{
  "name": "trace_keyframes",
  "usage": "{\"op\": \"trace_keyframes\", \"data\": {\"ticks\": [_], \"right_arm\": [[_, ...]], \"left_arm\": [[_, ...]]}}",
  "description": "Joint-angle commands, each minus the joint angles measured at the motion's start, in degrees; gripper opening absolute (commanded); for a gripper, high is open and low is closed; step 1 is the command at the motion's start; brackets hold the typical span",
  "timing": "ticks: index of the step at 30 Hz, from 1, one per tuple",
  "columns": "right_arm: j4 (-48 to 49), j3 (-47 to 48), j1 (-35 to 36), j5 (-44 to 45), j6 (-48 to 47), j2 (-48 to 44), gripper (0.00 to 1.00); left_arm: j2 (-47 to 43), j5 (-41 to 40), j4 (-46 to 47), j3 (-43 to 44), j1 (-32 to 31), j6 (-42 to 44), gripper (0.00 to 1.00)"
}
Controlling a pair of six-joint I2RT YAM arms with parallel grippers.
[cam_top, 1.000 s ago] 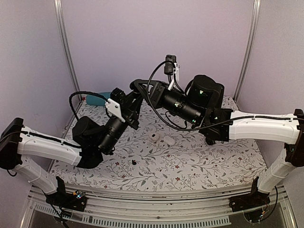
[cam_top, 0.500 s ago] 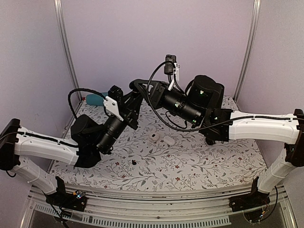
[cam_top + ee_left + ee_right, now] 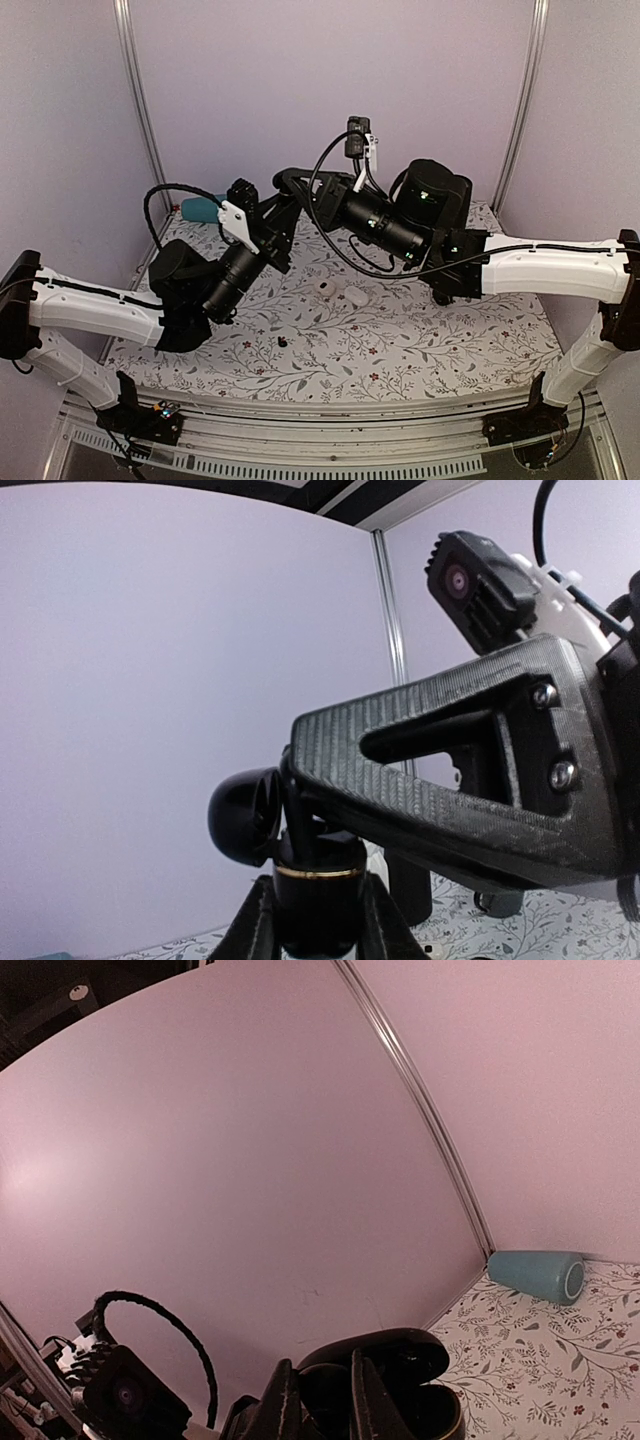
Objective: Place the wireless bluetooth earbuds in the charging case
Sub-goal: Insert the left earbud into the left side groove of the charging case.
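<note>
While both arms are lifted above the table (image 3: 450, 345) and meet over its far middle, the left gripper (image 3: 318, 925) is clenched on the charging case (image 3: 312, 880), with one finger on each side of the black body with the thin gold ring. The case is in the air, not on the table, and it stands open. The right gripper (image 3: 328, 1400) has its two fingers pressed almost together, with their tips at the open case; whether something is between them I cannot tell. One tiny black earbud (image 3: 283, 342) lies alone on the flowered cloth near the front, well apart from the case. Two white pebble-like items (image 3: 325, 288) lie side by side near the middle, and a blue-green cup (image 3: 535, 1275) lies on its side at the far left corner.
</note>
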Motion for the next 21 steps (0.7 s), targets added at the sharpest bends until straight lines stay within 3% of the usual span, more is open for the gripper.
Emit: {"op": "trace_keyframes", "data": {"ticks": [1, 21], "right_arm": [[-2.9, -1.5, 0.2, -2.5, -1.1, 0.6, 0.08], [-3.6, -1.7, 0.2, -1.9, -2.5, 0.3, 0.18]], "left_arm": [[-2.5, -0.5, 3.2, 2.1, 1.5, -1.5, 0.0], [-2.9, 0.3, 2.5, 1.6, 2.0, -2.8, 0.0]]}}
